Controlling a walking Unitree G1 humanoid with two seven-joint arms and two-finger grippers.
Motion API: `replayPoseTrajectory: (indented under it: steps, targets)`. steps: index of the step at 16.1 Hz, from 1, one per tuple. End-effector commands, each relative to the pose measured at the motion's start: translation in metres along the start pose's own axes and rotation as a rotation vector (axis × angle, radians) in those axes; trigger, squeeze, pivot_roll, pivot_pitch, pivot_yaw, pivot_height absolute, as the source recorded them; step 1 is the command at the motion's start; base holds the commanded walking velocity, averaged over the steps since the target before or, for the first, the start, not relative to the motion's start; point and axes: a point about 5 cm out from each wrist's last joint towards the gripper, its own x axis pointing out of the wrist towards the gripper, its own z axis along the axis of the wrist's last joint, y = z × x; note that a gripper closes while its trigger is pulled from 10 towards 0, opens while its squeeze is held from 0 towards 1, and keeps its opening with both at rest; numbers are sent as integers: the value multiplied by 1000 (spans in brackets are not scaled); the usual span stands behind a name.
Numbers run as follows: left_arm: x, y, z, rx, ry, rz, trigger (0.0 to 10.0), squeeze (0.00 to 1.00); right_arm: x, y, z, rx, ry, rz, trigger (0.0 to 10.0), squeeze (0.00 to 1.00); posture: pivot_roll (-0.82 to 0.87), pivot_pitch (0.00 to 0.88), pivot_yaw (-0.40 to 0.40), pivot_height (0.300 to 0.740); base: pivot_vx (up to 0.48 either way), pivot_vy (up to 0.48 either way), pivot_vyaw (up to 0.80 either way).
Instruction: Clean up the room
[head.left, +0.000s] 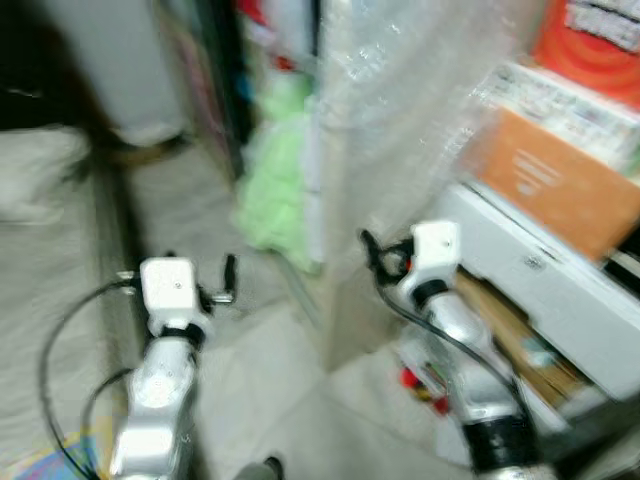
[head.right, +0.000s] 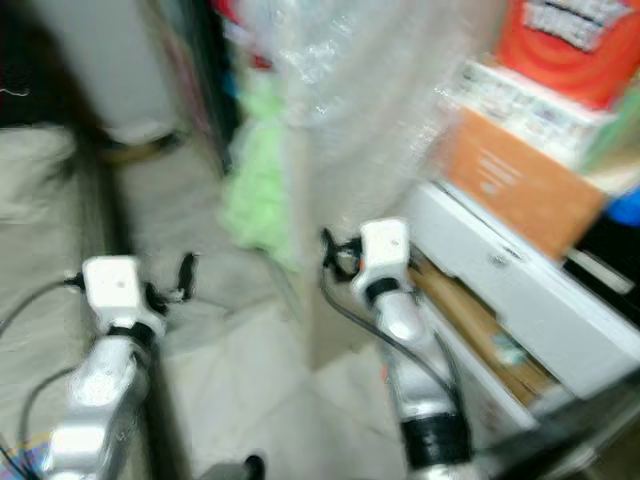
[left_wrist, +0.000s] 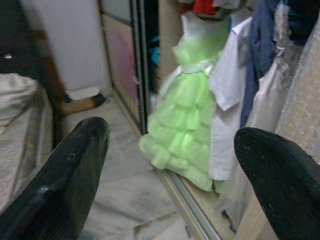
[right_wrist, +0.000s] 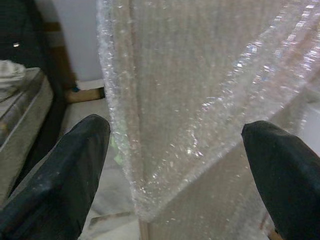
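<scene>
Both head views are blurred. My left gripper (head.left: 218, 284) is held out over the pale tiled floor (head.left: 250, 370), open with nothing between its fingers (left_wrist: 75, 175). Ahead of it a light green ruffled dress (left_wrist: 185, 125) hangs in an open wardrobe beside a white shirt (left_wrist: 230, 95). My right gripper (head.left: 378, 255) is also open and empty. It points at a tall panel wrapped in bubble wrap (right_wrist: 200, 90) that stands close in front of it.
A bed with a pale cover (head.left: 40, 300) lies along the left. Stacked on the right are a white box (head.left: 540, 285), an orange box (head.left: 560, 190) and a red container (head.left: 590, 40). Small red items (head.left: 420, 385) lie on the floor by the right arm.
</scene>
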Motion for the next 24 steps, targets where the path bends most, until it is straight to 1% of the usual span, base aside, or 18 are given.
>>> replayPoseTrajectory:
  steps: [1,2,3,6,10,11,12,16,24]
  targets:
    - [-1,5,2,13,0,5,10000,0,3,5,6,14,-19,3,10000,0,-62,0,-12,740,0,0,800]
    - [-1,8,4,8,1,10,10000,0,2,7,7,18,-20,4,10000,0,-62,0,-11,740,0,0,800]
    - [-2,8,8,10,-20,0,10000,0,-1,8,6,20,-18,4,10000,0,-62,0,-11,740,0,0,800]
    - [0,7,8,18,-20,-4,10000,0,-3,4,2,26,-4,-15,10000,0,-64,0,-5,740,0,0,800]
    - [5,3,11,22,-16,-12,10000,0,-4,5,2,29,-1,-22,10000,0,-68,0,1,740,0,0,800]
    - [5,2,10,-6,-2,-23,10000,0,-5,5,3,36,-1,-26,10000,0,-71,3,1,740,0,0,800]
    - [5,3,10,3,-5,-19,10000,0,-5,5,3,39,0,-27,10000,0,-71,3,1,740,0,0,800]
    - [6,2,13,-2,-11,-11,10000,0,-2,6,4,40,2,-16,10000,0,-59,17,-12,740,0,0,800]
    - [11,3,15,-3,-16,-9,10000,0,4,8,6,37,-1,-6,10000,0,-59,5,-15,740,0,0,800]
